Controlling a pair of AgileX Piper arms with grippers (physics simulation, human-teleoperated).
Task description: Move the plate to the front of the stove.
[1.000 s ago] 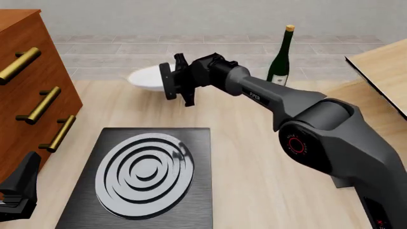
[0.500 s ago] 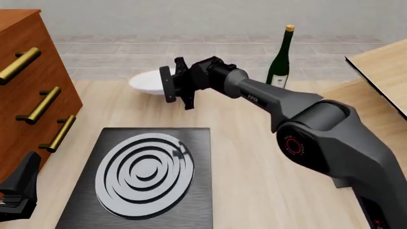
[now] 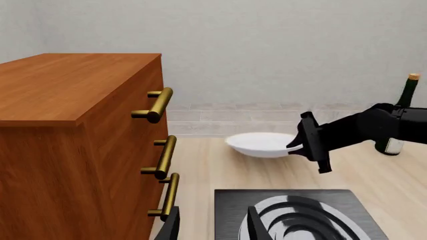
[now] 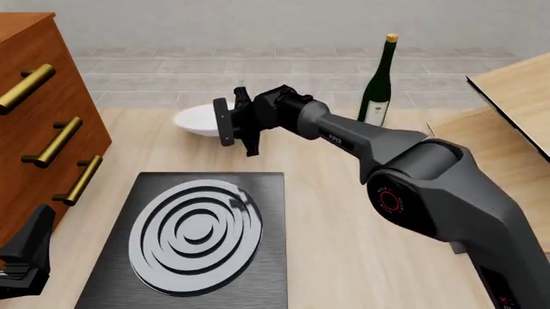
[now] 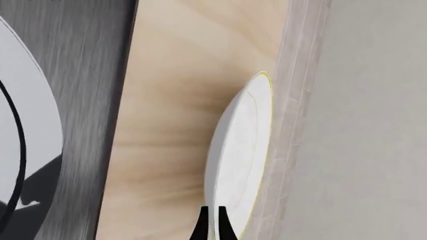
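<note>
Since the earlier front views, the right arm has reached a little further left and the plate [image 4: 196, 120] it holds sits slightly lower, close to the bench [image 4: 344, 212].

Going left to right in the front view: a wooden drawer cabinet [image 4: 38, 122] with three brass handles stands at the left edge. The left gripper [image 4: 22, 257] rests low beside it, near the stove's left side; its jaws look parted in the left wrist view, with nothing between them. The stove [image 4: 193, 241], a black slab with silver oval rings, lies on the near part of the bench. Beyond it, well apart from its far edge, the white plate with its thin gold rim tilts just above the wood. The right gripper [image 4: 234, 122] pinches the plate's right edge; in the right wrist view its fingers [image 5: 215, 222] close tight on the rim. A dark green wine bottle [image 4: 377, 87] stands upright further right.

The step in hand appears to be carrying the plate, already gripped and not yet set down. The next move likely calls for holding it over the bench beyond the stove's far edge, keeping the plate clear of the slab and the cabinet handles, then lowering it flat before the jaws let go.
</note>
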